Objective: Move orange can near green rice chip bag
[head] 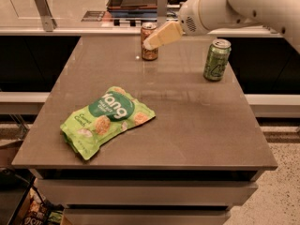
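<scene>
So — gripper point(150, 43) @ orange can point(150, 54)

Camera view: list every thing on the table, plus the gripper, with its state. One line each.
orange can: upright at the far edge of the table, partly hidden by the gripper.
green rice chip bag: lying flat, printed face up, front left.
green can: upright, far right, clear of the gripper.
gripper: in front of the orange can's upper part; contact unclear.
</scene>
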`<state>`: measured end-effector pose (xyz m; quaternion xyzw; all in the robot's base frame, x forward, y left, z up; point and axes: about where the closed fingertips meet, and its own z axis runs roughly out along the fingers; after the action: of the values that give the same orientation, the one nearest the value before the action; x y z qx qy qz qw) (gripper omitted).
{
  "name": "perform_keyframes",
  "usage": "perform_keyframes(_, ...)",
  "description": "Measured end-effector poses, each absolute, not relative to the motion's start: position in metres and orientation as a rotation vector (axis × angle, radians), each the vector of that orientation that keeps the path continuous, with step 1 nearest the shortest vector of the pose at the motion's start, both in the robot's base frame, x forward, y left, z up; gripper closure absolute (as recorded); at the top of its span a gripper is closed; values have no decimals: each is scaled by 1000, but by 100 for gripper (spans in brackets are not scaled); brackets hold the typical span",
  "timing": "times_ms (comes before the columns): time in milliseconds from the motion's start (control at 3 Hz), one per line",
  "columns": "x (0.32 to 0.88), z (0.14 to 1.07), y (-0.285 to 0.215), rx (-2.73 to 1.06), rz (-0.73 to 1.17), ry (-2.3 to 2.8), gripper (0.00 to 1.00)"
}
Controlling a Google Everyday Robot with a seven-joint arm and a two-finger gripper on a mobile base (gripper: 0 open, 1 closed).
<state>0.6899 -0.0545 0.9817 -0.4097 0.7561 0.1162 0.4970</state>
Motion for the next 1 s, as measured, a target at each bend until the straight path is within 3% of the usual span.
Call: perform_keyframes(1000,757,946,-17,-795,386,1771,0)
